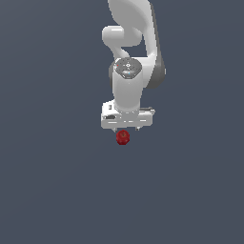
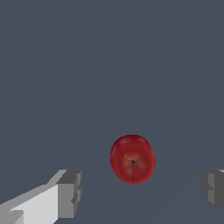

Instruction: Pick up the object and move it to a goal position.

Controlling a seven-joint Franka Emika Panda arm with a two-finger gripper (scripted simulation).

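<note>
The object is a small glossy dark red apple-like ball (image 1: 123, 137) on the flat grey surface, just below the white gripper (image 1: 126, 128) in the exterior view. In the wrist view the ball (image 2: 132, 159) lies between the two grey fingertips (image 2: 70, 193), nearer the middle of the gap and a little beyond them. The jaws stand wide apart, with clear gaps on both sides of the ball. Nothing is held. The fingers are mostly hidden behind the gripper body in the exterior view.
The white arm (image 1: 128, 57) rises behind the gripper toward the exterior view's top. The plain grey surface (image 1: 57, 181) fills both views with no other objects or edges visible.
</note>
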